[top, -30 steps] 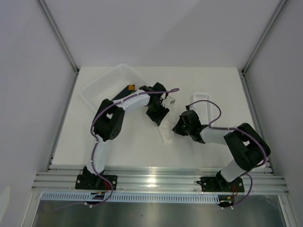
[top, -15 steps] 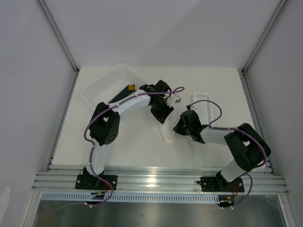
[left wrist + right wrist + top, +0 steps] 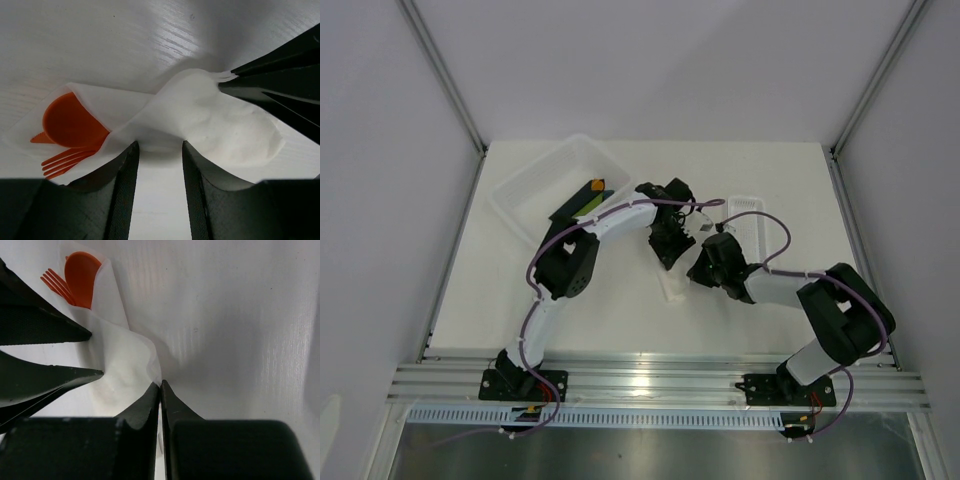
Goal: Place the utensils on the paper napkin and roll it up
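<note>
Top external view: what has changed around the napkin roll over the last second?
The left arm swung right, carrying its tool further over the paper napkin and closer to the right tool, so less of the napkin shows. Nothing was picked up or let go. The right tool stays shut, apparently pinching a napkin corner. The right arm, translucent bin and ribbed tray have not moved.

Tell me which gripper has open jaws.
The left gripper: its jaws stand apart at the edge of the napkin, whereas those of the right gripper are closed on it.
</note>
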Robot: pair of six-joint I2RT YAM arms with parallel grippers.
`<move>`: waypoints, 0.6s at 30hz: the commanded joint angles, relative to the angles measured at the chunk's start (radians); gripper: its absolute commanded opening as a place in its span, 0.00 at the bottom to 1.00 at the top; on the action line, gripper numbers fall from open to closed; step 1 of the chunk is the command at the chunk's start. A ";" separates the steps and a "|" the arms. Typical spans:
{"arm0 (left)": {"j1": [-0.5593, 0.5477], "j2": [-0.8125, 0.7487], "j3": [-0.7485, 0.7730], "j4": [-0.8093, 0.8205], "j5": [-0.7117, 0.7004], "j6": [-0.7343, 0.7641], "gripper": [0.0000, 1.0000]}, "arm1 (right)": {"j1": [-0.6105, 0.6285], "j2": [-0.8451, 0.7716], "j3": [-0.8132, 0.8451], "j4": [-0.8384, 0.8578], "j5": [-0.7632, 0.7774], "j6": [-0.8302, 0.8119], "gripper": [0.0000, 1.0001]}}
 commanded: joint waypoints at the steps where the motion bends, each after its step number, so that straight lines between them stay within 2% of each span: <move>1: 0.004 0.019 0.025 -0.032 -0.025 0.039 0.45 | 0.001 -0.049 -0.018 -0.038 0.021 0.011 0.07; 7: 0.004 0.022 0.025 -0.030 -0.019 0.045 0.46 | 0.000 -0.183 -0.018 -0.130 0.089 -0.015 0.16; 12: 0.004 0.024 0.026 -0.027 -0.015 0.045 0.46 | 0.023 -0.301 -0.015 -0.207 0.132 -0.072 0.19; 14: 0.004 0.024 0.016 -0.027 -0.015 0.044 0.47 | 0.046 -0.327 -0.019 -0.190 0.119 -0.086 0.20; 15: 0.002 0.024 0.023 -0.027 -0.015 0.045 0.46 | 0.047 -0.324 -0.031 -0.113 0.060 -0.093 0.23; 18: 0.004 0.022 0.023 -0.027 -0.015 0.042 0.47 | 0.040 -0.257 -0.035 -0.014 -0.040 -0.103 0.24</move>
